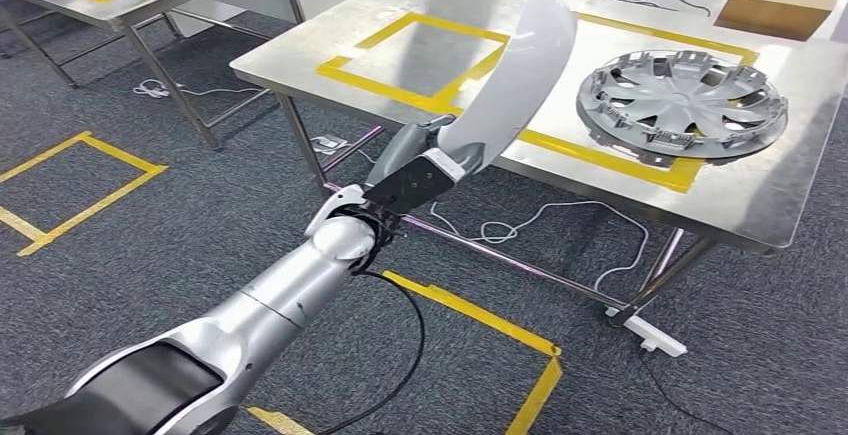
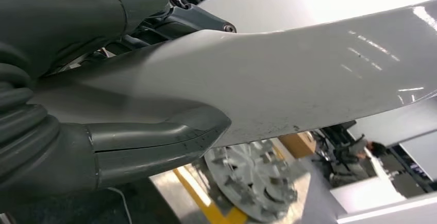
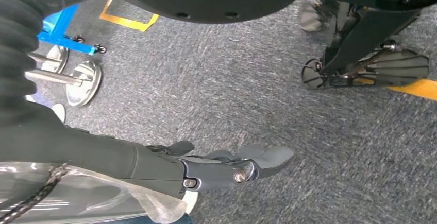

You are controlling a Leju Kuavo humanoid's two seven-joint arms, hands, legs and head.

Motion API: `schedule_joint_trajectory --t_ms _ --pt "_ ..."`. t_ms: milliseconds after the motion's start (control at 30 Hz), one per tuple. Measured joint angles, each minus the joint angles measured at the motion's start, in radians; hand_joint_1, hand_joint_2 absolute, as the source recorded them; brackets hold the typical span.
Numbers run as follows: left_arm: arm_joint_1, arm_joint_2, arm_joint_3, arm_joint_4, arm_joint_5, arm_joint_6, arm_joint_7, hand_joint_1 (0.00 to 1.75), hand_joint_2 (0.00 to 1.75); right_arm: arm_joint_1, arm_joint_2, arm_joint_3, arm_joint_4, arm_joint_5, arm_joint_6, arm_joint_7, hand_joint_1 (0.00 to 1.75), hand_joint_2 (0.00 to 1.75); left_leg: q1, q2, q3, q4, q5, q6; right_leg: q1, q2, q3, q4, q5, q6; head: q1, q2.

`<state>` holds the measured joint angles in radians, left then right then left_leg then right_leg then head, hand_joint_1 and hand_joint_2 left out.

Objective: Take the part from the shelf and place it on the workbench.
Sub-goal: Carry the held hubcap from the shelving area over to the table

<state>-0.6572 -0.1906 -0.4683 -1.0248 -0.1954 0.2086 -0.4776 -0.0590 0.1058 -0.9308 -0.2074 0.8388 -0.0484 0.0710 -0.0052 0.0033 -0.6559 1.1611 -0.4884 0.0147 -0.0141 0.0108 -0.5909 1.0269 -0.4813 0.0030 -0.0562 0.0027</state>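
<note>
White curved part (image 1: 515, 75) gripped by left hand (image 1: 415, 175), long axis angled up over workbench (image 1: 780, 205); right hand (image 3: 232, 167) empty, fingers extended.

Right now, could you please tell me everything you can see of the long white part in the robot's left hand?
The white part is a long, curved, blade-like panel, glossy and smooth, plastic or painted by its look, with faint scuffs near one edge in the left wrist view. The left hand grips its lower end, and it rises tilted over the near edge of the steel workbench, above the yellow tape. It hangs clear of the tabletop and apart from the silver hubcap.
</note>
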Motion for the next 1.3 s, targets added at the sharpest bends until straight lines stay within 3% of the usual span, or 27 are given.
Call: schedule_joint_trajectory --t_ms 67,167,233,333,400,433,500,567,733,767,833,900,933,967,1033,1067,1200,1233,1300 --pt "-0.010 0.012 0.011 0.000 -0.021 0.026 0.003 1.75 1.75 -0.001 0.001 0.000 0.000 0.004 0.001 -0.002 0.00 1.75 -0.004 -0.004 0.047 -0.103 0.030 0.010 0.003 0.003 -0.004 0.001 0.001 0.004 0.000 0.000" --pt "-0.019 0.033 0.031 0.002 -0.051 0.063 0.006 1.75 1.75 -0.001 0.002 0.000 0.000 0.013 0.001 -0.004 0.00 1.75 -0.004 -0.004 0.055 -0.135 0.029 0.014 0.002 0.003 -0.012 -0.002 0.003 0.018 0.000 0.000" --pt "-0.025 0.043 0.048 0.008 -0.081 0.093 0.006 1.75 1.75 -0.001 0.001 0.000 0.000 0.020 0.001 -0.005 0.00 1.75 0.001 -0.002 0.059 -0.146 0.035 0.020 0.002 0.000 -0.027 0.024 -0.017 0.026 0.002 0.000" --pt "-0.035 0.056 0.074 0.029 -0.114 0.119 0.005 1.75 1.75 -0.002 0.001 0.000 0.000 0.028 0.001 -0.006 0.00 1.75 0.003 0.000 0.061 -0.151 0.036 0.027 0.002 -0.002 -0.108 0.189 -0.094 0.034 0.003 0.000" --pt "-0.034 0.063 0.090 0.046 -0.127 0.123 0.005 1.75 1.75 0.000 0.001 -0.001 0.000 0.034 0.001 -0.008 0.00 1.75 0.003 0.001 0.061 -0.150 0.033 0.029 0.001 -0.002 -0.148 0.260 -0.105 0.039 0.002 0.000" --pt "-0.033 0.065 0.097 0.052 -0.130 0.123 0.005 1.75 1.75 0.000 0.000 -0.001 0.000 0.036 0.001 -0.010 0.00 1.75 0.003 0.001 0.062 -0.150 0.032 0.028 0.001 -0.003 -0.144 0.245 -0.085 0.040 0.003 0.000" --pt "-0.033 0.067 0.109 0.058 -0.133 0.126 0.004 1.75 1.75 0.000 -0.001 -0.003 0.000 0.038 0.001 -0.016 0.00 1.75 0.004 0.000 0.067 -0.148 0.026 0.022 -0.001 -0.009 -0.089 0.127 -0.018 0.041 0.003 0.000" --pt "-0.034 0.069 0.121 0.059 -0.133 0.131 0.003 1.75 1.75 -0.003 -0.001 -0.007 0.000 0.040 0.002 -0.019 0.00 1.75 0.000 -0.001 0.068 -0.142 0.020 0.012 0.000 -0.014 -0.032 0.022 0.012 0.034 0.002 0.000" --pt "-0.032 0.072 0.137 0.062 -0.135 0.135 0.001 1.75 1.75 -0.002 -0.001 -0.011 0.000 0.046 0.002 -0.017 0.00 1.75 -0.001 0.001 0.059 -0.112 -0.001 -0.009 0.000 -0.009 -0.006 -0.005 0.000 0.005 -0.004 0.000" --pt "-0.032 0.073 0.139 0.062 -0.136 0.135 0.000 1.75 1.75 -0.003 -0.001 -0.011 0.000 0.047 0.002 -0.017 0.00 1.75 0.001 0.000 0.041 -0.071 -0.019 -0.015 -0.002 -0.009 0.000 -0.007 -0.003 -0.002 -0.004 0.000" --pt "-0.030 0.076 0.141 0.063 -0.136 0.135 -0.001 1.75 1.75 -0.003 -0.001 -0.012 0.000 0.047 0.001 -0.017 0.00 1.75 0.003 0.000 -0.026 0.057 -0.062 -0.022 -0.001 -0.008 0.011 -0.007 -0.013 -0.011 -0.006 0.000" --pt "-0.024 0.078 0.143 0.066 -0.132 0.133 -0.001 1.75 1.75 -0.003 -0.001 -0.014 0.000 0.048 0.000 -0.017 0.00 1.75 0.004 0.000 -0.087 0.146 -0.070 -0.022 -0.001 -0.005 0.025 -0.007 -0.024 -0.013 -0.006 0.000" --pt "-0.022 0.079 0.144 0.067 -0.131 0.131 -0.001 1.75 1.75 -0.003 -0.001 -0.015 0.000 0.048 0.000 -0.017 0.00 1.75 0.004 0.000 -0.095 0.141 -0.047 -0.020 -0.001 -0.003 0.034 -0.007 -0.031 -0.012 -0.006 0.000" --pt "-0.021 0.079 0.146 0.067 -0.129 0.129 -0.001 1.75 1.75 -0.003 -0.001 -0.016 0.000 0.049 0.000 -0.017 0.00 1.75 0.004 0.000 -0.085 0.100 -0.007 -0.016 -0.001 -0.001 0.045 -0.007 -0.039 -0.011 -0.006 0.000" --pt "-0.022 0.079 0.151 0.067 -0.129 0.128 -0.001 1.75 1.75 -0.003 0.000 -0.017 0.000 0.049 0.000 -0.017 0.00 1.75 0.001 -0.001 -0.040 -0.024 0.069 -0.006 0.000 0.002 0.064 -0.008 -0.054 -0.005 -0.005 0.000" --pt "-0.023 0.080 0.153 0.068 -0.129 0.127 -0.001 1.75 1.75 -0.003 0.000 -0.017 0.000 0.049 0.000 -0.017 0.00 1.75 -0.002 -0.002 -0.017 -0.076 0.082 0.000 0.001 0.003 0.069 -0.009 -0.060 0.000 -0.005 0.000" --pt "-0.026 0.076 0.157 0.068 -0.128 0.126 -0.001 1.75 1.75 -0.004 0.002 -0.018 0.000 0.051 0.000 -0.017 0.00 1.75 -0.004 -0.004 0.018 -0.136 0.059 0.014 0.002 0.001 0.071 -0.005 -0.060 0.025 -0.006 0.000" --pt "-0.027 0.075 0.158 0.068 -0.128 0.126 -0.001 1.75 1.75 -0.005 0.002 -0.018 0.000 0.051 0.000 -0.017 0.00 1.75 -0.002 -0.005 0.027 -0.142 0.055 0.019 0.002 -0.001 0.060 0.019 -0.060 0.029 -0.006 0.000" --pt "-0.029 0.073 0.159 0.068 -0.128 0.126 -0.001 1.75 1.75 -0.006 0.001 -0.018 0.000 0.051 -0.001 -0.018 0.00 1.75 0.001 -0.005 0.045 -0.150 0.046 0.028 0.002 -0.002 -0.002 0.115 -0.079 0.031 -0.005 0.000"
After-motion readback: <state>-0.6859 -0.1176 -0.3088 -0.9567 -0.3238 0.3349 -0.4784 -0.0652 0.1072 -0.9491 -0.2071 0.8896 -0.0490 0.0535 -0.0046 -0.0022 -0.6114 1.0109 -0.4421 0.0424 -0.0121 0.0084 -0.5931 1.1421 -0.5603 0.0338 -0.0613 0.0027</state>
